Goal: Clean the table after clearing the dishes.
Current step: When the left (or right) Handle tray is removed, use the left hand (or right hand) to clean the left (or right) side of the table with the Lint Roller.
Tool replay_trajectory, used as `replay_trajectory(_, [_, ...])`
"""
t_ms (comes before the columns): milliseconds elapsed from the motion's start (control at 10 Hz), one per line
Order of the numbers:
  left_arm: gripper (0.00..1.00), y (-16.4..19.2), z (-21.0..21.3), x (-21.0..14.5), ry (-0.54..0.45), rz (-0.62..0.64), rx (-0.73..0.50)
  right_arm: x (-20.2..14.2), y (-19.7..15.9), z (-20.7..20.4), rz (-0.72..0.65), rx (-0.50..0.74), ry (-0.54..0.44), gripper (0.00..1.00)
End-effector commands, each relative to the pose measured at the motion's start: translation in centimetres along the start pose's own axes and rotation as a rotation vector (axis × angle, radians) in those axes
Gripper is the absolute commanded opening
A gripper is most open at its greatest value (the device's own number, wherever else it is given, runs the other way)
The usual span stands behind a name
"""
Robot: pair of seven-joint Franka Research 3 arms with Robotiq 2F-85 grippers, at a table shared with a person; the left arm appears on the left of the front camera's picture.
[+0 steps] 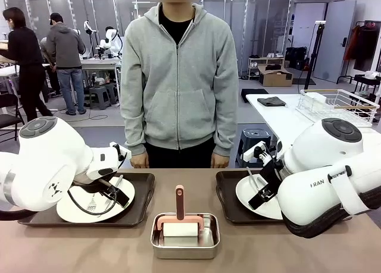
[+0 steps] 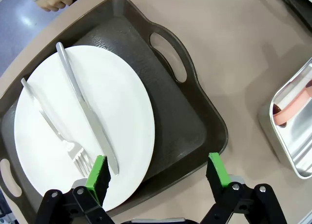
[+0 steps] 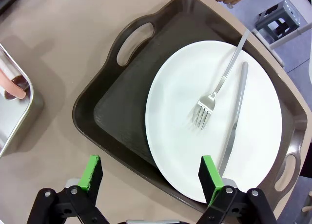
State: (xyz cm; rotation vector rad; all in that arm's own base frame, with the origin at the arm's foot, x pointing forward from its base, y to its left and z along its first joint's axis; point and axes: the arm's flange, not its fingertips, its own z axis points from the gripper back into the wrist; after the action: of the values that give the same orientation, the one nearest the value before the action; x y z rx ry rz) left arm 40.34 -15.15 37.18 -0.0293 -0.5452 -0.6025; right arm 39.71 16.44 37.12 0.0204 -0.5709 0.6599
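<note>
Left hand (image 2: 157,161) and right hand (image 3: 151,161), each spread apart and empty, are held above the 2 dishes (image 2: 122,102), uncleared on dark trays (image 3: 122,102) on the table (image 1: 250,255); clearing is judged the current step, and a tray edge must next be straddled and clamped.

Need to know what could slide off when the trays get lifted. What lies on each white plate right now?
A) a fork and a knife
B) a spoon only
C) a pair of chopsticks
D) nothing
A: a fork and a knife lie side by side on the left plate, and a second fork and second knife lie on the right plate.
</note>
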Motion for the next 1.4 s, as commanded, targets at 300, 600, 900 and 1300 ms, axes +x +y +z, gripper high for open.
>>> replay_trajectory(300, [1.00, 1.1, 0.5, 1.3, 0.005, 0.031, -0.035, 1.2, -1.3, 0.8, 0.001, 0.004, 0.007, 1.00])
replay_trajectory(600, [1.00, 5.4, 2.5, 4.8, 0.019, 0.077, -0.166, 5.7, -6.4, 1.9, -0.071, 0.186, 0.068, 1.00])
replay_trajectory(900, [1.00, 11.9, 5.5, 5.5, -0.047, 0.155, -0.519, 8.1, -10.6, 3.5, -0.183, 0.436, 0.073, 1.00])
replay_trajectory(1300, [1.00, 20.2, 7.3, -0.2, -0.219, 0.341, -0.847, 5.0, -18.0, 6.2, -0.517, 0.918, -0.046, 1.00])
